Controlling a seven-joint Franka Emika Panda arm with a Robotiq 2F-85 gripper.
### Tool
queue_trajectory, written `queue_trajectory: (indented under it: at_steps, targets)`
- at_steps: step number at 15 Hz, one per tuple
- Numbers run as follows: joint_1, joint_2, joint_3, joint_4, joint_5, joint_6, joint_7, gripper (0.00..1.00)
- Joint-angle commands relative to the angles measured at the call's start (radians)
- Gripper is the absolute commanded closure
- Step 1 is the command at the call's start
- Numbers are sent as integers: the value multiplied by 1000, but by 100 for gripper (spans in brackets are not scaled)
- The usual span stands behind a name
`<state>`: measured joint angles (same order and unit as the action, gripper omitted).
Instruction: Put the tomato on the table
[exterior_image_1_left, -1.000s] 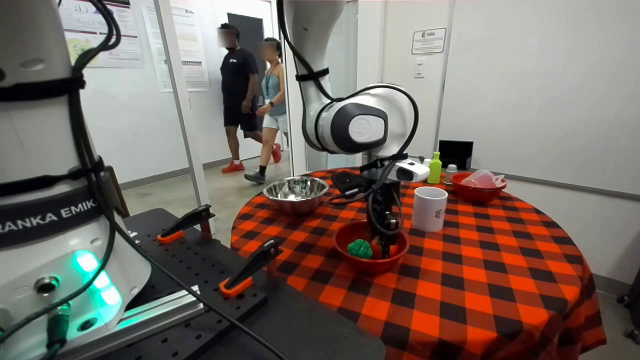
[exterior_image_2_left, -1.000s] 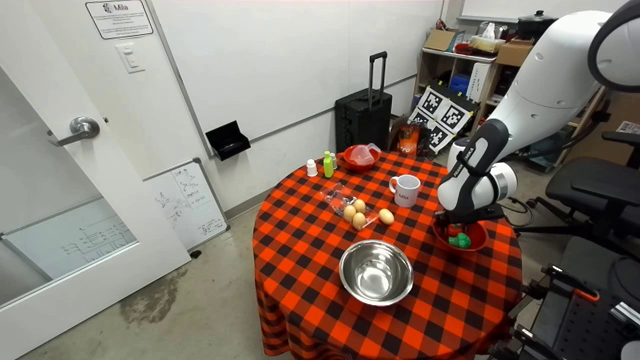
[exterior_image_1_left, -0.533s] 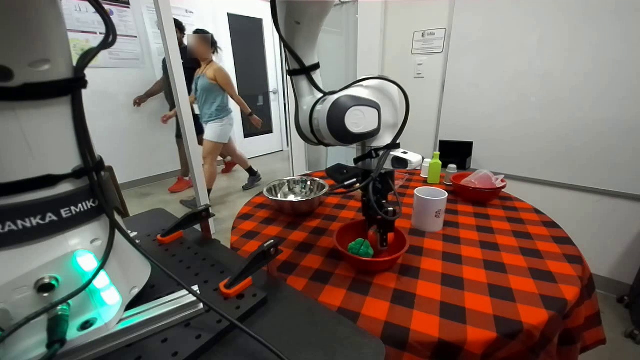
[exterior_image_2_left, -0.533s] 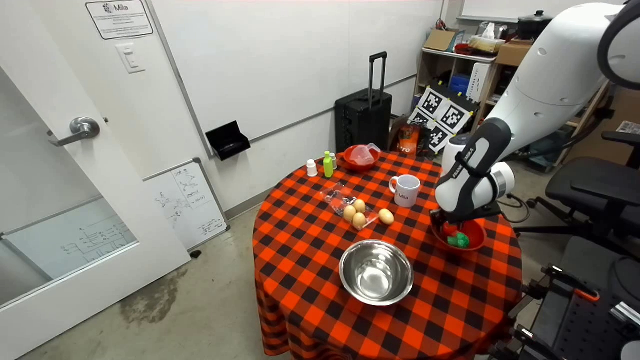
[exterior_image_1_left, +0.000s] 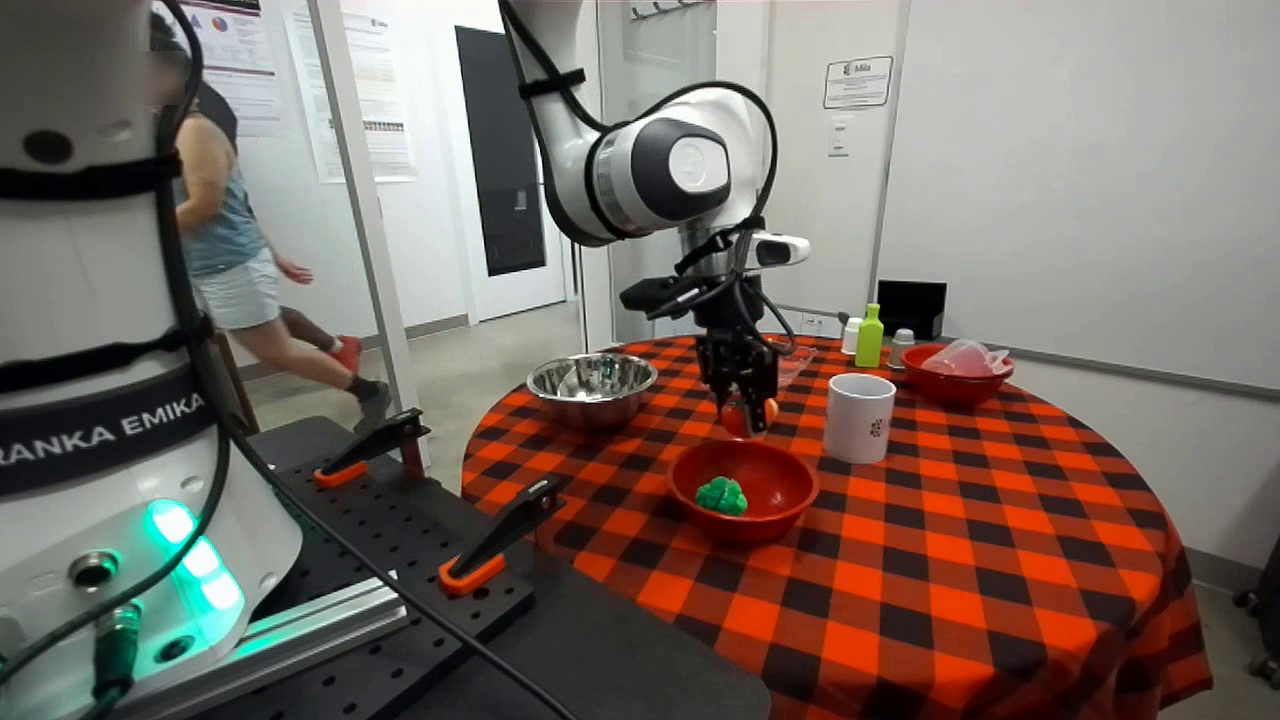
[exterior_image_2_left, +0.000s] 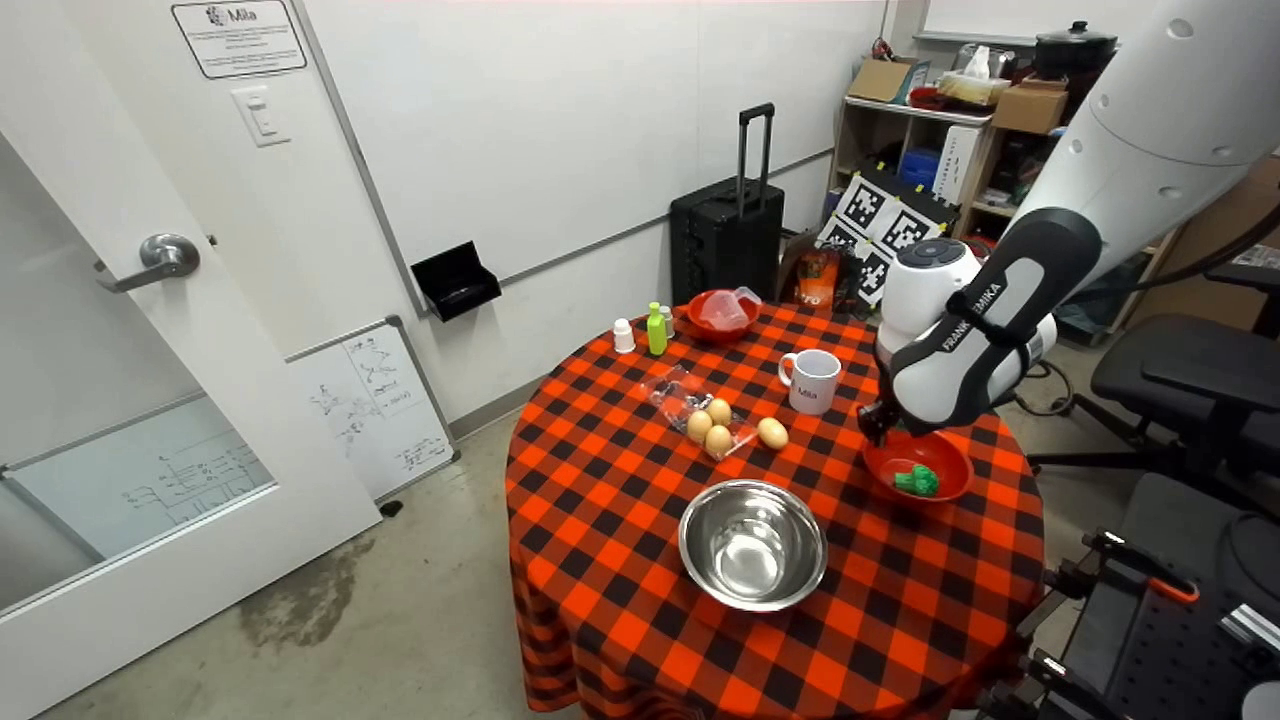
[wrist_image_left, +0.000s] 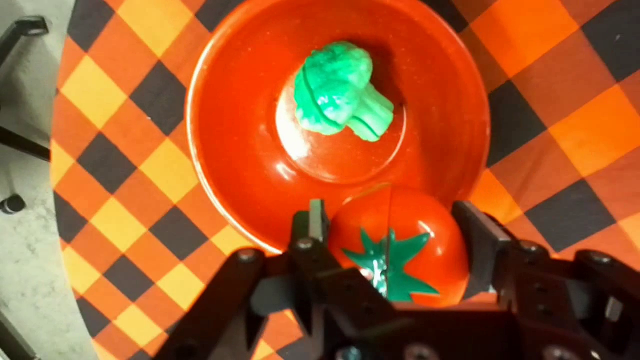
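Tomato (wrist_image_left: 402, 245): up in the air, shiny and round, above the checked table (exterior_image_1_left: 960, 560) and not set down on it yet.
Gripper (wrist_image_left: 395, 228): its jaws are pressed in on the tomato, one on each side, and they hold it.
Red bowl (wrist_image_left: 235, 110): sits on the table, lower than the tomato. In the wrist view the tomato hides a bit of its rim, so I can't tell if it hangs over that rim or just past it.
Toy broccoli (wrist_image_left: 335, 90): lies in the red bowl, well apart from the tomato.
Place to aim for: my guess is a part of the table away from the red bowl, so the carry comes next.
Bowl rim: if the jaws let go too soon, the tomato could drop into the bowl or hit the rim and bounce.
Tomato skin: it looks smooth, so a weak squeeze or a bump could make it slip out.
Mug (exterior_image_1_left: 860, 418) and loose egg (exterior_image_2_left: 772, 433): both are near, and a low swing that way could knock them.
Table edge: round things roll. If let go from too high, or too near the edge, the tomato could run right off. Setting it down softly should help.
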<state>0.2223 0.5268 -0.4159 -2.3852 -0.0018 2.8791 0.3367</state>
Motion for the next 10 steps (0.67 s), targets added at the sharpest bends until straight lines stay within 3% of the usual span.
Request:
queue_trajectory:
  at_steps: [1, 6, 10]
  targets:
    - [-61, -73, 90, -16, -60, 1, -108, 62]
    - [-236, -13, 315, 82, -6, -49, -306, 62]
    - [-332, 96, 406, 195, 12, -133, -399, 62]
